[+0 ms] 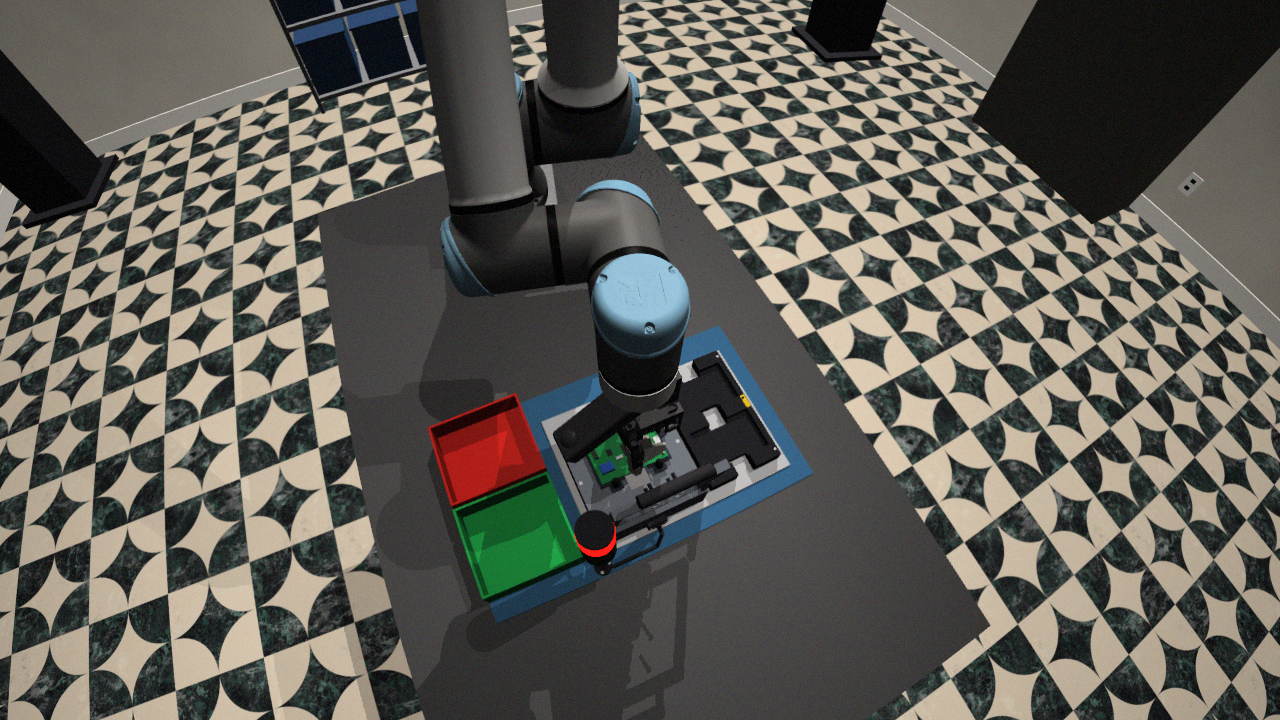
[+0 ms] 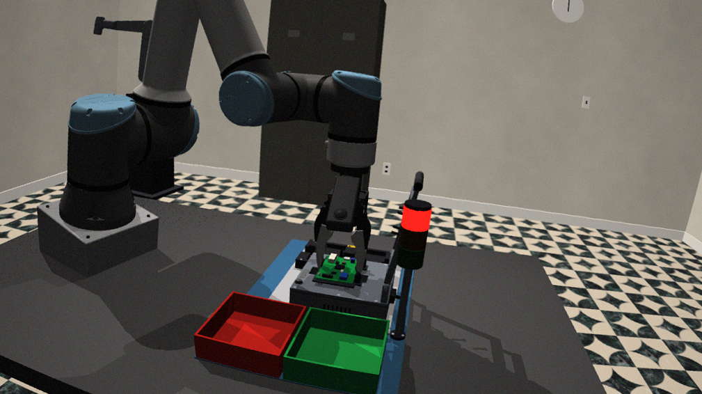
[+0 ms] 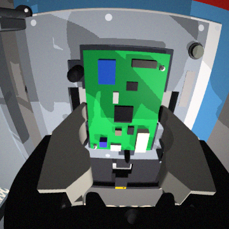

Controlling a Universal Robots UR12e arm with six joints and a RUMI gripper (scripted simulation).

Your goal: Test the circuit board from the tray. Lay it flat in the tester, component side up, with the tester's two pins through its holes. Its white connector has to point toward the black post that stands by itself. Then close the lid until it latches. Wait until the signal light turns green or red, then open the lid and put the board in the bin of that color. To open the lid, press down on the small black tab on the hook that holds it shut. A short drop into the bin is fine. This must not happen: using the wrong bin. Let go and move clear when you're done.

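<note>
The green circuit board [image 1: 612, 458] [image 2: 339, 273] [image 3: 105, 111] lies flat, component side up, in the grey tester [image 1: 586, 470] [image 2: 337, 302] [image 3: 51, 35]. Two small metal pins [image 3: 162, 68] [image 3: 95, 146] show at opposite corners. The white connector [image 3: 142, 142] is at the end nearest the gripper in the wrist view. A black post [image 3: 75, 73] stands beside one long edge. My gripper [image 2: 339, 266] [image 3: 123, 105] is shut on the board's long edges; the contact is partly hidden. The lid [image 1: 687, 484] stands open. The signal light [image 1: 595, 537] [image 2: 416, 218] shows red.
The red bin [image 1: 487, 447] [image 2: 251, 331] and green bin [image 1: 519, 537] [image 2: 337, 345] sit side by side beyond the tester's end. The black tray [image 1: 729, 438] is at its other end. The signal post [image 2: 403, 298] and upright lid are close to the gripper.
</note>
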